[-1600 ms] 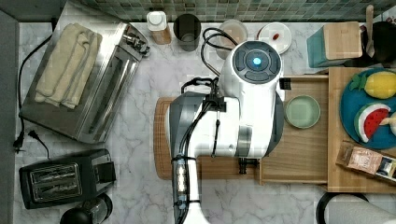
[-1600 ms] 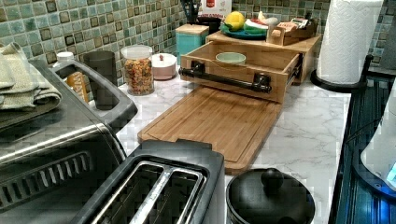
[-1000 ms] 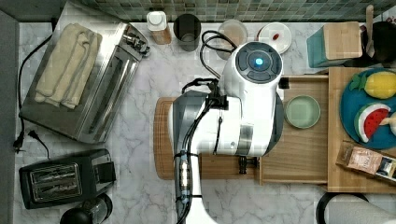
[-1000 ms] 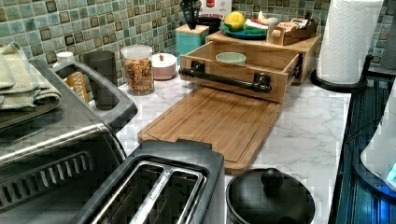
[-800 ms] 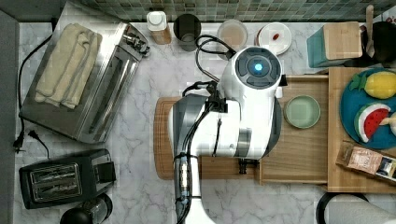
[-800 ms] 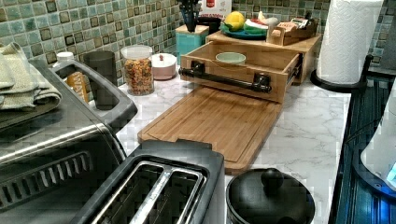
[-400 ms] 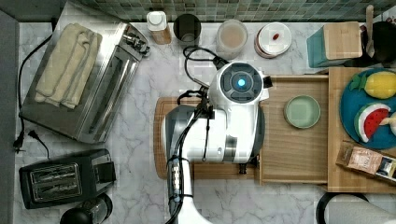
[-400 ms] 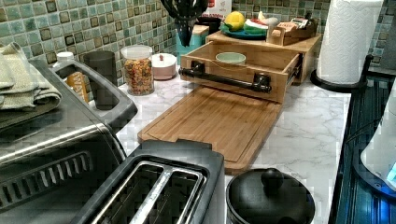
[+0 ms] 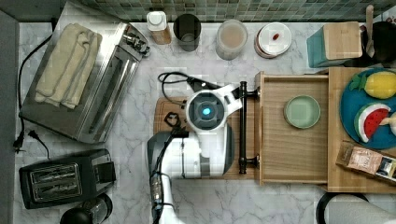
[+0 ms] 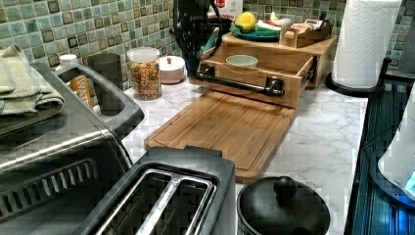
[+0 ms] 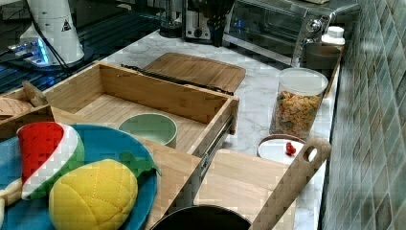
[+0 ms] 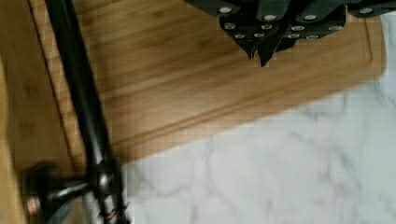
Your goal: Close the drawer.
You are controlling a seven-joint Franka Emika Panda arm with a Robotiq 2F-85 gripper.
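the drawer [image 9: 292,130] stands pulled out over the worktop [image 9: 280,200], its front panel above the cutting board [image 10: 220,129]. stiff wood on side rails, it should slide under a flat push on the panel or the rigid black handle [image 9: 242,127]. the end effector [image 12: 261,55] hangs with fingertips pinched together, empty, beside the handle without touching.

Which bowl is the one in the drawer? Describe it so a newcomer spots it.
Find the open wooden drawer beside the cutting board, with a black bar handle. Inside it, toward the tiled-wall end, sits a small bowl. It is pale green, round, and alone in the drawer.
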